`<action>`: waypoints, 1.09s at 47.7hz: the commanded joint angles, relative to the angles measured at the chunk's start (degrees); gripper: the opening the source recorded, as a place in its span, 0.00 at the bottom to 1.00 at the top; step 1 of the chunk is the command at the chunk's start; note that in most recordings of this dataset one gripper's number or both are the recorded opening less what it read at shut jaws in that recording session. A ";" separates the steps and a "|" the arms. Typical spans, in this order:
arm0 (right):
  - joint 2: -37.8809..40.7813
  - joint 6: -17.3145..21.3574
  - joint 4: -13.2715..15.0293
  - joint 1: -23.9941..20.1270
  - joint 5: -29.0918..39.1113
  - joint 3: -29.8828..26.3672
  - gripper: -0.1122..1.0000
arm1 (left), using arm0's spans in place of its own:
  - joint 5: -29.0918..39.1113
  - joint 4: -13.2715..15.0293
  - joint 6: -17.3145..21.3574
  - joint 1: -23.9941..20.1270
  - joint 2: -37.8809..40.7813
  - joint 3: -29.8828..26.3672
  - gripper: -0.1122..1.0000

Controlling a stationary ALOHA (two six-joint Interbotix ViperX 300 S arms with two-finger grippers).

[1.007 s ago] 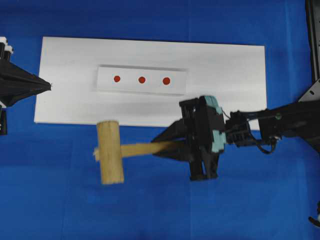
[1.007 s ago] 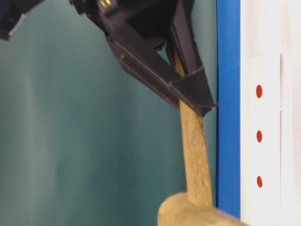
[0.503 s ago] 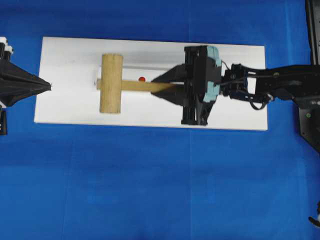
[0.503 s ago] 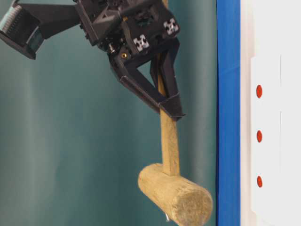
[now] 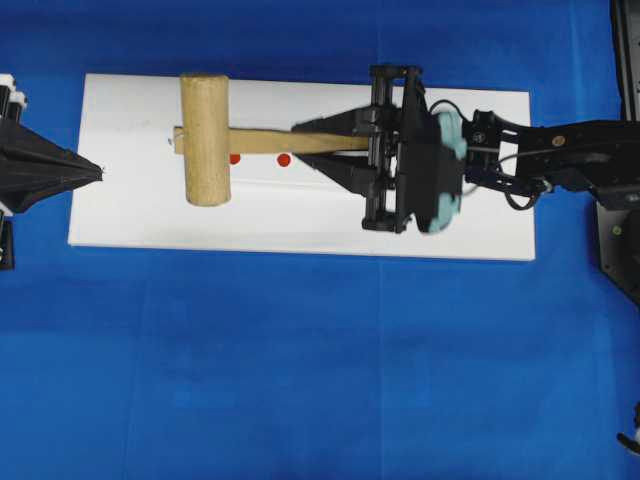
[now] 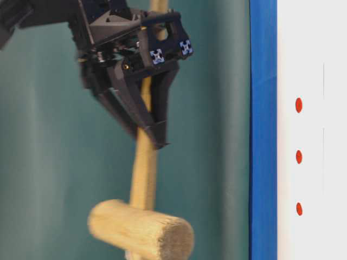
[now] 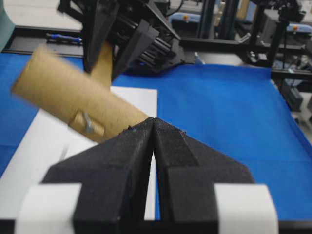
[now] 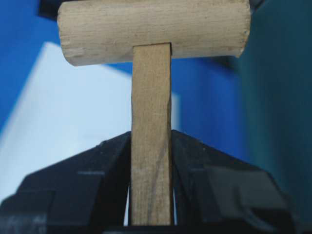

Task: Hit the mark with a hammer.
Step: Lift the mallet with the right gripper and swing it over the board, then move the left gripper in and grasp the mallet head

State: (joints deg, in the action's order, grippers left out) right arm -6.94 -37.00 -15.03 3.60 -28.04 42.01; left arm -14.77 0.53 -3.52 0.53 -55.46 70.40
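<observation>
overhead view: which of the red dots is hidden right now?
The end dot nearest the right gripper: the gripper's lower finger covers it. The mark and the other end dot still peek out below the handle.

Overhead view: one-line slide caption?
Right gripper holds the wooden mallet by its handle above the white board, its head near the red dots; left gripper shut at the board's edge.
</observation>
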 commanded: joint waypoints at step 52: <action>-0.97 -32.17 0.00 -2.72 -4.92 -1.85 0.19 | -1.23 0.44 -5.80 -2.55 0.53 -0.70 0.14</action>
State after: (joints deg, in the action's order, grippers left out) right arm -6.94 -69.35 -15.03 1.05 -32.52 41.92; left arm -15.21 0.88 -9.14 -1.76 -55.46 70.40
